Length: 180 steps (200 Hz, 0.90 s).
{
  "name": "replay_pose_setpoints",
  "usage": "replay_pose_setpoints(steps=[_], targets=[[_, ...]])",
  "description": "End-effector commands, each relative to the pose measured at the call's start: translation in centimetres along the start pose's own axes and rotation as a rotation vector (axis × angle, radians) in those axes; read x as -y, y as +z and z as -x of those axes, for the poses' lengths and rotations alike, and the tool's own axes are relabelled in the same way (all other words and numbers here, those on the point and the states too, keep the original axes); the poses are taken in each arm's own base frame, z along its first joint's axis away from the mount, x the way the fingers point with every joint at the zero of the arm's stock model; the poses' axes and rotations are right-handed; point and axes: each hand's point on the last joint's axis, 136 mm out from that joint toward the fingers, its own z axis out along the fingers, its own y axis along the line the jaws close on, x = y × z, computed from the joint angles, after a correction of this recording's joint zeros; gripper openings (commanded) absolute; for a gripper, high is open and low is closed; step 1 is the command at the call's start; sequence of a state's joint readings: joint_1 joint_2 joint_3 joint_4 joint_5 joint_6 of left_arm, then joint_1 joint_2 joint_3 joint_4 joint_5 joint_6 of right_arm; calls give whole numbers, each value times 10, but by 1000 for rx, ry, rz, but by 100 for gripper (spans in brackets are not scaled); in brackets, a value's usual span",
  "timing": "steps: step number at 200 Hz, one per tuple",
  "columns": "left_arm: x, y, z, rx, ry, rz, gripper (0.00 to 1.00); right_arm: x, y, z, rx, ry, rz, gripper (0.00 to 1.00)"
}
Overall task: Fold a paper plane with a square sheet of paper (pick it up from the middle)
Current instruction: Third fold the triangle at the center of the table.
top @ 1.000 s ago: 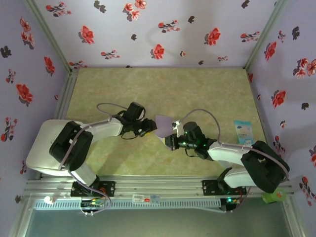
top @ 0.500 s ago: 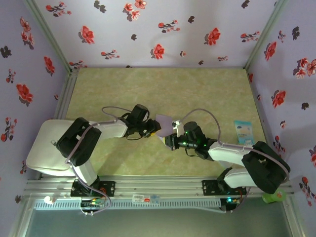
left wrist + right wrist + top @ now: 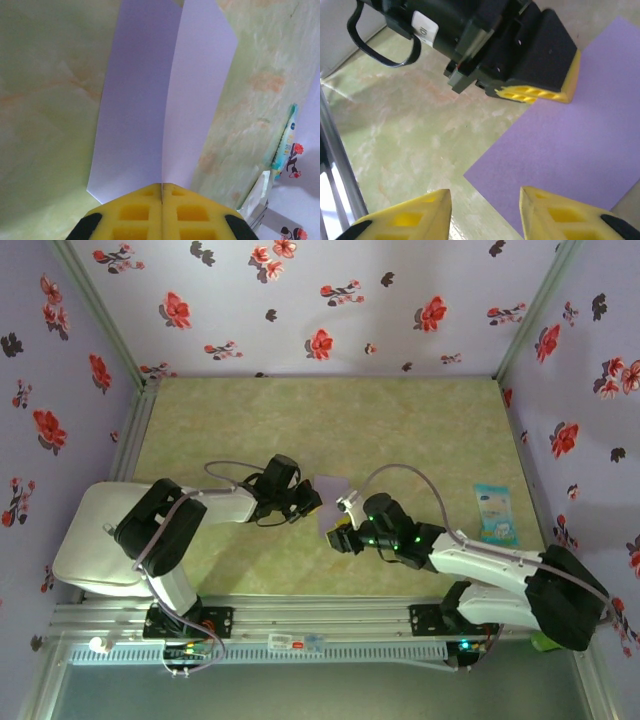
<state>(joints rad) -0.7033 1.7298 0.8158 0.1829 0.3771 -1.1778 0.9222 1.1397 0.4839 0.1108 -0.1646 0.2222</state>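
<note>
Top external view: left of the middle of the frame we see the left gripper (image 3: 305,502). Its fingers are clenched on the left edge of the square sheet of paper (image 3: 330,490). This pale lavender sheet is at the centre of the frame, over the green table (image 3: 400,420). In the left wrist view the two yellow pads (image 3: 135,212) are pressed together. The sheet comes out from between them with one centre crease, and both halves are plain, without writing.

Just to the right and a little lower, the right gripper (image 3: 340,525) has its fingers released and standing apart. In the right wrist view a corner of the sheet lies beyond the gap. There also a white label (image 3: 424,30) on the left gripper carries a mark we cannot read. Near the right edge lies a light-blue packet (image 3: 492,512); its print is too small to read.
</note>
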Motion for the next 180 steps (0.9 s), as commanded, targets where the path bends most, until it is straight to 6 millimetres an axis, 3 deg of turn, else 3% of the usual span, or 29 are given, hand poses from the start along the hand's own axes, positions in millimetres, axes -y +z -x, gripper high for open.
replay_pose_setpoints(steps=[1, 18, 78, 138, 180], targets=[[13, -8, 1, 25, 8, -39, 0, 12, -2, -2, -27, -134, -139, 49], [11, -7, 1, 24, 1, -36, 0, 11, 5, -4, -35, -198, -191, 58], [11, -7, -1, 17, 9, -27, 0, 4, 23, 5, 41, -294, -331, 70], [13, -8, -1, 19, 7, -31, 0, 10, 33, -4, 17, -319, -430, 68], [12, -7, -1, 18, 3, -28, 0, 6, 33, -5, 29, -307, -419, 55]])
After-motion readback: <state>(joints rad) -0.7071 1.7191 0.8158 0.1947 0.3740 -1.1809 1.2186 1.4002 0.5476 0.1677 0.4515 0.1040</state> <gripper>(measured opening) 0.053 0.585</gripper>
